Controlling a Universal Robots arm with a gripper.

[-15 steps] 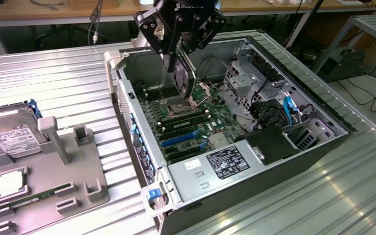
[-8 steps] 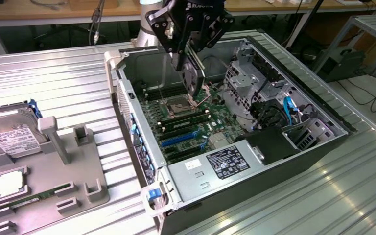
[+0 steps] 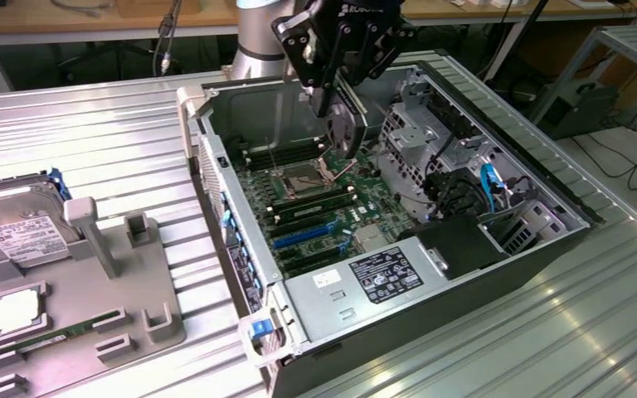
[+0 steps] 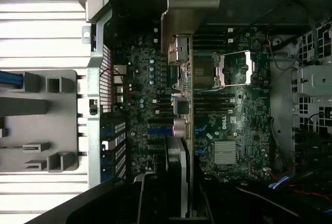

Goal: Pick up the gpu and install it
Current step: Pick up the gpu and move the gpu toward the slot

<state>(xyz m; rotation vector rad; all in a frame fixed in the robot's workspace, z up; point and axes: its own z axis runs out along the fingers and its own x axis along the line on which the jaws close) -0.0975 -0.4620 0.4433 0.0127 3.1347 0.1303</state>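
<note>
The gpu (image 3: 343, 137) hangs edge-down above the open computer case (image 3: 219, 166), over the motherboard (image 3: 318, 217) close to the CPU socket (image 3: 302, 177). My gripper (image 3: 333, 106) is shut on its upper edge. In the wrist view the gpu (image 4: 182, 105) appears edge-on, running across the motherboard (image 4: 233, 125). Its silver metal bracket (image 4: 181, 6) points toward the case's rear wall. My gripper (image 4: 179, 195) clamps the card's near end. The card is above the board and apart from the blue slots (image 3: 299, 238).
A grey parts holder (image 3: 75, 298) on the exterior view's left carries a hard drive (image 3: 17, 232) and a green RAM stick (image 3: 31, 342). Inside the case are a drive cage (image 3: 418, 133), blue cables (image 3: 490, 184) and a labelled power supply (image 3: 385, 275). The ribbed metal table (image 3: 97, 141) surrounds everything.
</note>
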